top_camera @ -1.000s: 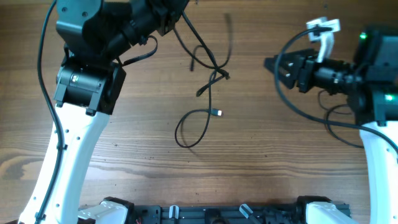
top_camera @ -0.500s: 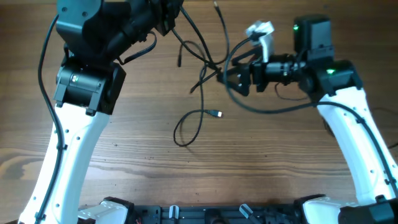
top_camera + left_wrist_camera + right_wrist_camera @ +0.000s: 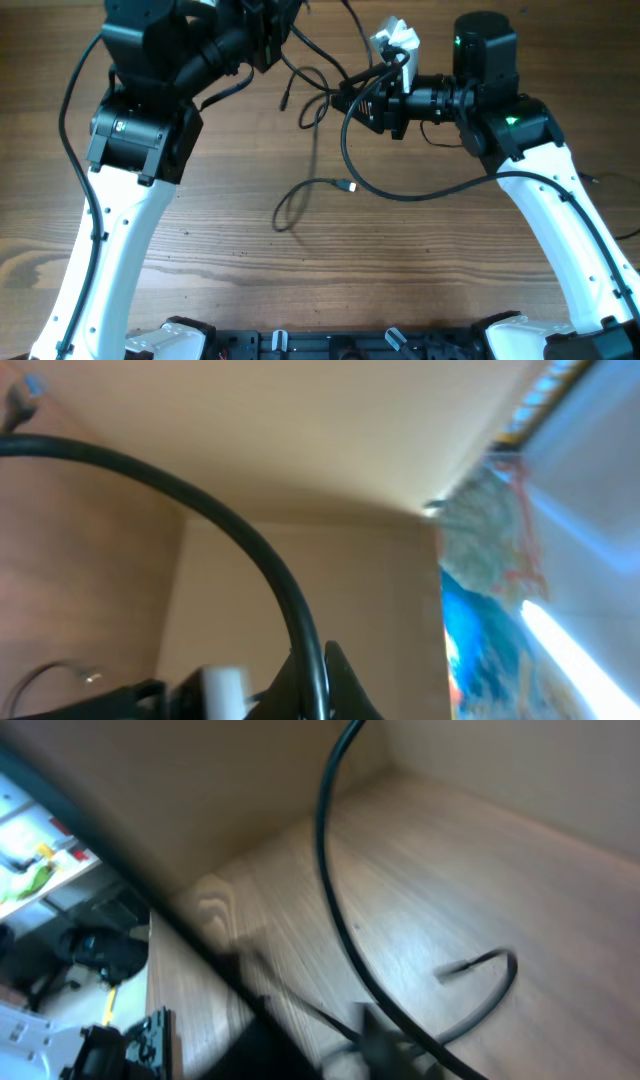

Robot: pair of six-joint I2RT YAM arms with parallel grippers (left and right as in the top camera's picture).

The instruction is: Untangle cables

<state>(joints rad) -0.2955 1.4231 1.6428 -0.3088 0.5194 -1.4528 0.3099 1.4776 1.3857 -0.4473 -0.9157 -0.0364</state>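
Two white arms rise from the near edge of the desk [image 3: 420,280]. The left arm [image 3: 110,240] leans up and inward. The right arm [image 3: 560,220] bends over at its elbow, so its wrist lies level and points across toward the left.

Nearest on the wood lies the slack part of the cables [image 3: 300,184]. It is an open loop resting flat, ending in a small silver-tipped plug [image 3: 350,186]. The plug sits just beside the right arm's own thicker wire [image 3: 400,195], which sags in a wide bow below that wrist.

From the loop a thin strand climbs away to a loose tangle [image 3: 318,88], lifted between the two wrists with a short free end hanging at its left.

The right fingers [image 3: 345,100] sit right at this tangle, on its right side. The overhead view does not show their gap, and the right wrist view is smeared by motion. It shows only a black cord curving over the wood and a loose end beyond, so I cannot tell whether they are clenched or released.

Farthest off, at the far edge of the desk, the left fingers [image 3: 285,18] are clenched on the cables. In the left wrist view one black cord arcs down from the upper left and runs straight between the tips.
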